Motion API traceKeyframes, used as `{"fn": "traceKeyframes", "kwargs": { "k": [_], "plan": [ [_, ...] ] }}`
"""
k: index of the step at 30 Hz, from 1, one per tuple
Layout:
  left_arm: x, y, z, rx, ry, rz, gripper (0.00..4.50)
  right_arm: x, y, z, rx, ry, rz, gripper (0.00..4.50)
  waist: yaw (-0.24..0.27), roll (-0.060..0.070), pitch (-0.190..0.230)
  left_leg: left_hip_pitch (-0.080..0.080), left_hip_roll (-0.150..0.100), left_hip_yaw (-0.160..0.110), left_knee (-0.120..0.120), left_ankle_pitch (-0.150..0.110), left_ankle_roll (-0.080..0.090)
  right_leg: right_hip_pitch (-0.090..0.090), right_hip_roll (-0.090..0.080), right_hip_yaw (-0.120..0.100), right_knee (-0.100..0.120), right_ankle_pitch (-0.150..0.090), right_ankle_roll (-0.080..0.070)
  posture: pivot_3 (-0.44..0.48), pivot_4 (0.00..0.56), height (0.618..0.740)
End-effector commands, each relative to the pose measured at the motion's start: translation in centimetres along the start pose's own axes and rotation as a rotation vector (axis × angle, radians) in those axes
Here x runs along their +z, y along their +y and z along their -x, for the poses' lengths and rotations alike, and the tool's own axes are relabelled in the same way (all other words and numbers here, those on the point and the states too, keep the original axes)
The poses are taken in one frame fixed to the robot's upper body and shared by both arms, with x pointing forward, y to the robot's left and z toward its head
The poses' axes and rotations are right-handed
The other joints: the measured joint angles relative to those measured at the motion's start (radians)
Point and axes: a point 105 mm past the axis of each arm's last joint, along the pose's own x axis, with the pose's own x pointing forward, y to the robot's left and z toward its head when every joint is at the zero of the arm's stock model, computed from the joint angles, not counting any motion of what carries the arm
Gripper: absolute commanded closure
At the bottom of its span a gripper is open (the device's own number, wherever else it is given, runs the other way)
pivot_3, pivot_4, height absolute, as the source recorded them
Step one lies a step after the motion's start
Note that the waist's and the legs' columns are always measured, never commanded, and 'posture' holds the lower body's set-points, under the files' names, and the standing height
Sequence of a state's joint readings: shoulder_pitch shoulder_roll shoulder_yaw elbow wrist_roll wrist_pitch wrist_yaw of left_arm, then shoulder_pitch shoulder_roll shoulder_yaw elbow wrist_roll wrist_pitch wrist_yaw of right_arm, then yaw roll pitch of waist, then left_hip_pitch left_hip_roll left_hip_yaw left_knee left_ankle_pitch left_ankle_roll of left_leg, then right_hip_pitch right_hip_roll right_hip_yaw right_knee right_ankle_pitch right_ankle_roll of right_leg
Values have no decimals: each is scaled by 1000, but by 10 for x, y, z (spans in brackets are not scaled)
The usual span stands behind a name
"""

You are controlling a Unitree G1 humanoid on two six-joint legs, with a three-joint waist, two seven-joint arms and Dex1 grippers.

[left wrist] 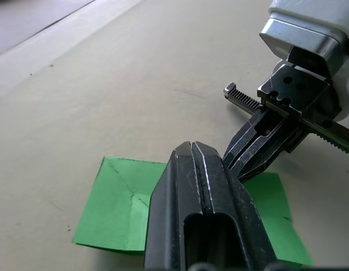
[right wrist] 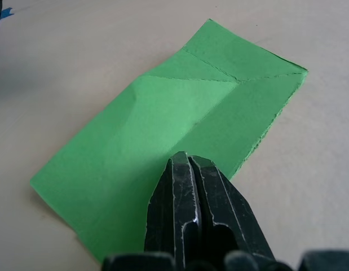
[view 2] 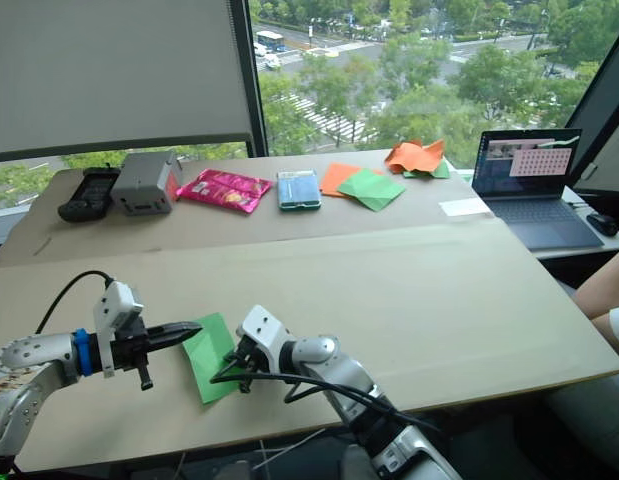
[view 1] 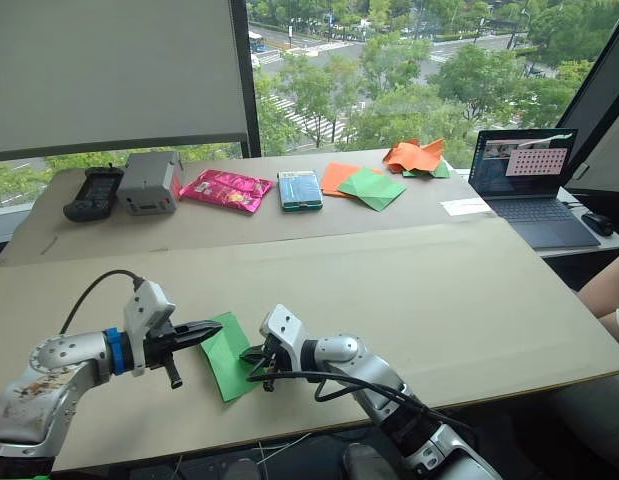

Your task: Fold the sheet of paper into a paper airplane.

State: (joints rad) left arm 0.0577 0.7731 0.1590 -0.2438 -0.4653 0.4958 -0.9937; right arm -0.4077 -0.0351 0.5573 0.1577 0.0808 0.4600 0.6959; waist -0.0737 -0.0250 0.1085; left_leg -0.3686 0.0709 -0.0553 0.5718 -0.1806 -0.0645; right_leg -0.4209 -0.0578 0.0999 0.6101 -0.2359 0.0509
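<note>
Both jaws are closed, fingers pressed flat together with no gap. The left gripper (view 1: 211, 327) has its tip at the left edge of the paper (view 1: 227, 356), over or on it; whether any paper is pinched between the fingers cannot be told. The right gripper (view 1: 257, 354) meets the paper's right edge, its tip over the sheet inside that edge in the right wrist view, and again a pinch cannot be confirmed. The two tips sit close together above the sheet in the left wrist view. The paper lies on the near worktop (view 1: 419, 290), folded into a narrow green strip with creases across it. On the far worktop, well apart, sit a black remote (view 1: 93, 193), a grey box (view 1: 149, 183), a pink packet (view 1: 227, 189), a teal pack (view 1: 299, 190), orange and green sheets (view 1: 364, 184), crumpled orange paper (view 1: 414, 155) and a laptop (view 1: 529, 185).
</note>
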Motion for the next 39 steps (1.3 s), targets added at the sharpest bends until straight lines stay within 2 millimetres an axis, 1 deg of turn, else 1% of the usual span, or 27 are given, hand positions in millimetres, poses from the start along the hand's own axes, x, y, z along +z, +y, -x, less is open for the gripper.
{"fn": "traceKeyframes", "kwargs": {
  "k": [1,3,7,10,13,18,21,24,26,31,39],
  "plan": [
    [-15,7,-5,42,41,-19,4500,-28,-6,3,-31,110,-53,4437,1,0,0,0,0,0,0,0,0,0,0,0,0,0,0,0,150,725],
    [-27,8,-6,47,77,-25,4500,-22,-9,6,-39,97,-49,4437,3,0,0,0,0,0,0,0,0,0,0,0,0,0,0,0,150,725],
    [-43,2,-6,21,127,-45,4500,-10,-13,10,-55,69,-37,4437,8,0,1,-1,0,0,0,0,0,0,-1,0,-1,0,0,0,150,725],
    [-50,-1,-8,10,149,-56,4500,-6,-15,10,-60,64,-28,4437,11,1,1,-1,0,1,0,-1,-1,0,-1,0,-2,0,0,0,150,725],
    [-56,-3,-9,8,172,-67,4500,-2,-21,6,-83,62,-16,4437,12,2,1,-1,0,1,0,-2,-3,0,-1,0,-2,0,0,0,150,725],
    [-58,-5,-8,0,189,-84,4500,-2,-30,0,-85,77,-8,4437,11,3,1,-1,0,1,0,-2,-3,0,-1,0,-1,0,0,0,150,725],
    [-59,-6,-6,-1,196,-93,4500,-5,-37,-5,-89,98,5,4437,7,4,1,-1,0,1,0,-2,-3,0,-1,0,-1,0,0,0,150,725],
    [-59,-6,-5,-1,198,-99,4500,-4,-46,-11,-100,106,17,4437,4,5,1,-1,0,1,0,-2,-3,0,-1,0,-1,0,0,0,150,725],
    [-59,-7,-5,0,198,-101,4500,0,-52,-15,-106,107,27,4437,3,5,1,-1,0,1,0,-2,-3,0,-1,0,-1,0,0,0,150,725],
    [-59,-8,-3,5,201,-104,4500,11,-58,-24,-103,100,53,4437,2,6,1,-1,0,1,0,-2,-3,0,-1,0,0,0,0,0,150,725],
    [-59,-8,-1,17,204,-108,4500,21,-61,-37,-97,99,81,4437,4,7,2,-1,0,1,0,-2,-3,1,-1,0,0,0,0,0,150,725]
  ]
}}
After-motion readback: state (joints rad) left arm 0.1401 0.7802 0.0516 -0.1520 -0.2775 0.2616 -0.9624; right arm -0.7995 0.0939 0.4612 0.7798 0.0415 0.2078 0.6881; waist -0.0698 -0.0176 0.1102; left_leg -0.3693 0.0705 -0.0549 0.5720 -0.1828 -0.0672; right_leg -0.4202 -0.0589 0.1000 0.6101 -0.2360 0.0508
